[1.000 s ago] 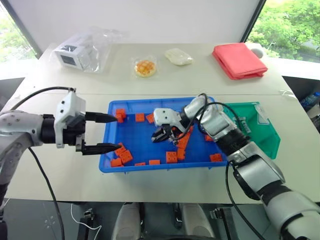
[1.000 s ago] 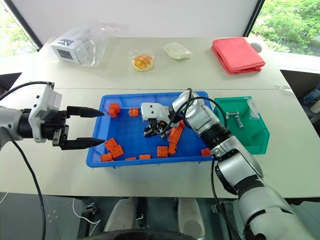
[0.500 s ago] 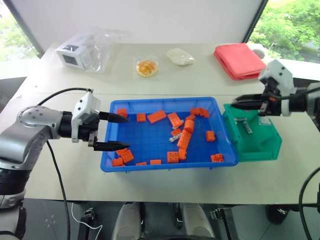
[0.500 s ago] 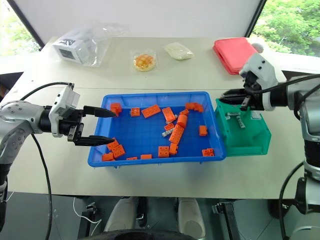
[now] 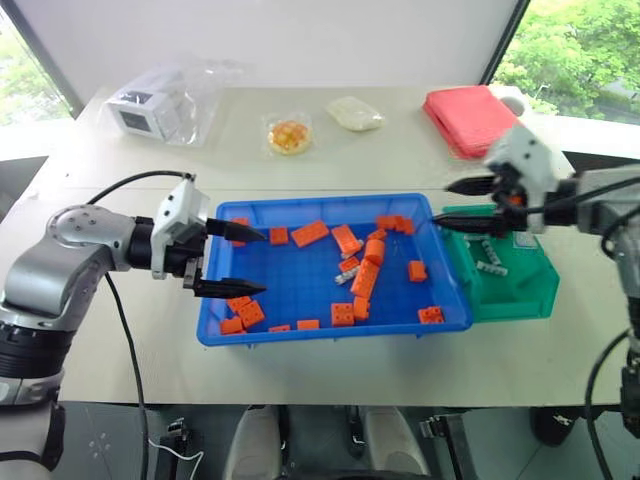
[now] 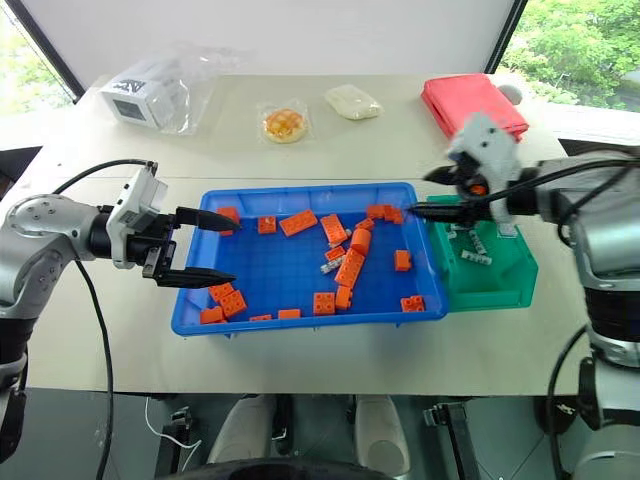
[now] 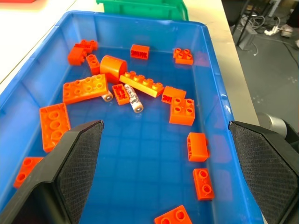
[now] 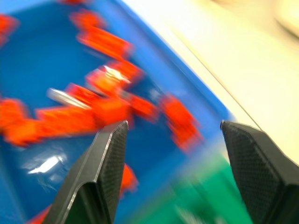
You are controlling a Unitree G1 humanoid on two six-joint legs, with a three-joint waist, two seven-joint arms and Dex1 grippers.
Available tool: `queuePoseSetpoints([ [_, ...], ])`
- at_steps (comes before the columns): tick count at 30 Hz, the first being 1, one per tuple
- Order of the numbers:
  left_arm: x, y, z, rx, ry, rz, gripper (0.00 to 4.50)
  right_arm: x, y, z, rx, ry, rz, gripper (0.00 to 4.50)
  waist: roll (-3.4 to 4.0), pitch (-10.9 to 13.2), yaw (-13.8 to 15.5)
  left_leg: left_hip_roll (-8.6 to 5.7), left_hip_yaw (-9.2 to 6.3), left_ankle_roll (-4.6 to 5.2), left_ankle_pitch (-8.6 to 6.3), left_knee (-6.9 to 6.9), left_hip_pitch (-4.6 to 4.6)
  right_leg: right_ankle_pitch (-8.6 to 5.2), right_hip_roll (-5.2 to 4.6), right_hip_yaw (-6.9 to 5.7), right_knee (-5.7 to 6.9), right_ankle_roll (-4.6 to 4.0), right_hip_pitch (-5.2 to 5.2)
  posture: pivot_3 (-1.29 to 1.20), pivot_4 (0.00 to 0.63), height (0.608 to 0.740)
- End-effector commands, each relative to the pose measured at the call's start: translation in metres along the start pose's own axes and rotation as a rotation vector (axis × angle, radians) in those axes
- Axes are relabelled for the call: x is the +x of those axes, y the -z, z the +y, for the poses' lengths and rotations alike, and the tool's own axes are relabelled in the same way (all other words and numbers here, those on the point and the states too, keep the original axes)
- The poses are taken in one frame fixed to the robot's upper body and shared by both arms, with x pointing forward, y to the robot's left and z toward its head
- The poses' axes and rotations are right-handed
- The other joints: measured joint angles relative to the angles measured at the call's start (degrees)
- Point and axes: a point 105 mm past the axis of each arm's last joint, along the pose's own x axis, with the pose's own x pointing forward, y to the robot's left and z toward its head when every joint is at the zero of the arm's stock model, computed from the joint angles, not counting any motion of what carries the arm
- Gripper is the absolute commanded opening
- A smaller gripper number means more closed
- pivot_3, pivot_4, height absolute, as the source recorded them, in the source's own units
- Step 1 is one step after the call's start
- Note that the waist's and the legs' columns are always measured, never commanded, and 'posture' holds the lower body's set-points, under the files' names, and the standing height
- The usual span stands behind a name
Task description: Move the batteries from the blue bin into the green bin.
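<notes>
The blue bin (image 5: 330, 337) lies mid-table, holding several orange bricks (image 5: 366, 278) and silver batteries (image 7: 133, 97) near its middle (image 5: 347, 272). The green bin (image 5: 515, 295) touches its right end, with batteries (image 5: 490, 266) on its floor. My left gripper (image 5: 255, 264) is open and empty. It points level over the blue bin's left rim. In the left wrist view its fingers (image 7: 79, 158) frame the bricks. My right gripper (image 5: 445, 203) is open and empty. It hovers above the seam between the two bins, pointing left.
At the table's far side are a red folded cloth (image 5: 470, 120), a white packet (image 5: 355, 112), a round yellow item in a wrapper (image 5: 288, 135) and a white box in a clear bag (image 5: 150, 105). Bare tabletop lies in front of both bins.
My right gripper rose from the blue bin, swung right over the green bin while shut, then opened and drifted back left. My left gripper edged slightly right at the blue bin's rim.
</notes>
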Motion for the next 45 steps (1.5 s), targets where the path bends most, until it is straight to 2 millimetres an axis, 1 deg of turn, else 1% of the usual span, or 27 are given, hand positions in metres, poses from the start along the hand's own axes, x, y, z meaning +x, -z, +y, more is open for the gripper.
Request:
queuePoseSetpoints([
  [1,-0.008,-0.01,-0.002,0.046,-0.032,0.006,4.5,0.026,-0.011,0.021,-0.085,-0.14,-0.004,3.3,0.0,0.0,0.1,0.0,0.01,0.0,0.0,0.01,-0.02,0.0,-0.01,0.0,-0.01,0.0,0.0,0.0,0.15,0.734],
  [3,-0.009,-0.011,-0.002,0.051,-0.045,0.015,4.5,0.04,-0.002,0.022,-0.066,-0.152,0.06,3.3,-0.01,0.0,0.1,-0.02,0.03,0.0,0.0,0.06,-0.05,0.0,-0.05,0.01,-0.02,0.0,-0.01,0.0,0.15,0.734],
  [5,-0.011,-0.011,-0.004,0.05,-0.06,0.02,4.5,0.046,0.007,0.027,-0.031,-0.171,0.104,3.3,-0.02,0.0,0.2,-0.04,0.03,0.0,0.0,0.09,-0.08,-0.02,-0.09,0.0,-0.02,-0.04,-0.01,0.0,0.15,0.734],
  [8,-0.015,-0.011,-0.008,0.036,-0.079,0.023,4.5,0.045,0.007,0.034,0.069,-0.189,0.097,3.3,-0.03,0.0,0.2,-0.06,0.03,0.0,0.0,0.1,-0.11,-0.07,-0.12,-0.01,-0.04,-0.12,0.0,0.0,0.15,0.734],
  [11,-0.019,-0.008,-0.012,0.02,-0.091,0.029,4.5,0.037,0.005,0.039,0.115,-0.194,0.088,3.3,-0.03,0.0,0.1,-0.04,0.01,0.0,0.0,0.09,-0.11,-0.01,-0.1,-0.03,-0.04,-0.02,-0.02,0.0,0.15,0.734],
  [12,-0.019,-0.006,-0.013,0.016,-0.094,0.03,4.5,0.035,0.007,0.041,0.104,-0.188,0.09,3.57,-0.03,0.0,0.1,-0.04,0.01,0.0,0.0,0.08,-0.11,-0.01,-0.1,-0.04,-0.04,-0.02,-0.03,0.0,0.15,0.734],
  [13,-0.019,-0.006,-0.014,0.013,-0.095,0.03,4.5,0.033,0.009,0.042,0.074,-0.179,0.092,3.83,-0.03,0.0,0.1,-0.03,-0.01,0.0,0.0,0.08,-0.1,-0.01,-0.09,-0.06,-0.03,-0.03,-0.02,0.0,0.15,0.734],
  [15,-0.017,-0.006,-0.015,0.008,-0.095,0.024,4.5,0.033,0.014,0.042,-0.086,-0.156,0.101,4.48,-0.04,0.0,0.3,-0.03,-0.03,0.0,0.0,0.08,-0.11,-0.02,-0.1,-0.08,-0.04,-0.05,0.0,0.0,0.15,0.734],
  [17,-0.015,-0.007,-0.015,0.007,-0.093,0.018,4.5,0.034,0.019,0.04,-0.238,-0.143,0.121,4.48,-0.04,0.0,0.2,-0.05,-0.01,0.0,0.0,0.08,-0.11,-0.09,-0.1,-0.08,-0.07,-0.16,0.0,0.0,0.15,0.734],
  [19,-0.014,-0.008,-0.013,0.009,-0.091,0.013,4.5,0.035,0.023,0.039,-0.324,-0.162,0.139,4.48,-0.04,0.0,0.0,-0.05,0.03,0.0,0.0,0.1,-0.1,-0.09,-0.11,-0.05,-0.09,-0.15,0.0,0.0,0.15,0.734],
  [23,-0.012,-0.01,-0.01,0.015,-0.092,0.005,4.5,0.044,0.017,0.031,-0.497,-0.204,0.134,4.48,-0.04,0.0,-0.2,-0.03,0.03,0.0,0.01,0.1,-0.03,-0.08,-0.05,-0.04,-0.06,-0.14,0.01,0.0,0.15,0.734],
  [27,-0.011,-0.012,-0.007,0.021,-0.093,-0.002,4.5,0.057,0.015,0.032,-0.705,-0.298,0.14,4.48,-0.05,0.0,-0.2,-0.01,0.02,0.0,0.01,0.08,0.01,0.0,0.0,-0.04,-0.01,0.0,0.01,0.0,0.15,0.734],
  [31,-0.01,-0.014,-0.006,0.028,-0.099,-0.006,4.5,0.067,0.027,0.035,-0.865,-0.415,0.174,4.48,-0.07,0.0,0.1,-0.01,0.02,0.0,0.01,0.06,-0.02,0.0,-0.01,-0.05,-0.02,0.01,0.02,0.0,0.15,0.734],
  [37,-0.013,-0.015,-0.006,0.031,-0.12,-0.009,4.5,0.074,0.042,0.036,-1.043,-0.518,0.202,4.48,-0.07,0.0,0.0,-0.02,0.06,-0.01,0.01,0.1,-0.02,0.0,-0.06,-0.04,-0.03,0.01,0.04,0.0,0.15,0.734],
  [42,-0.013,-0.015,-0.009,0.028,-0.132,-0.012,4.5,0.086,0.038,0.033,-1.061,-0.514,0.173,4.48,-0.08,0.0,-0.3,-0.01,0.04,-0.03,0.03,0.09,0.07,0.0,-0.04,-0.04,0.04,0.0,0.08,0.0,0.15,0.734],
  [45,-0.013,-0.015,-0.009,0.026,-0.136,-0.013,4.5,0.091,0.041,0.033,-1.077,-0.533,0.175,4.48,-0.09,0.0,-0.2,0.01,0.04,-0.05,0.03,0.09,0.09,0.01,-0.03,-0.04,0.1,0.01,0.09,0.0,0.15,0.734],
])
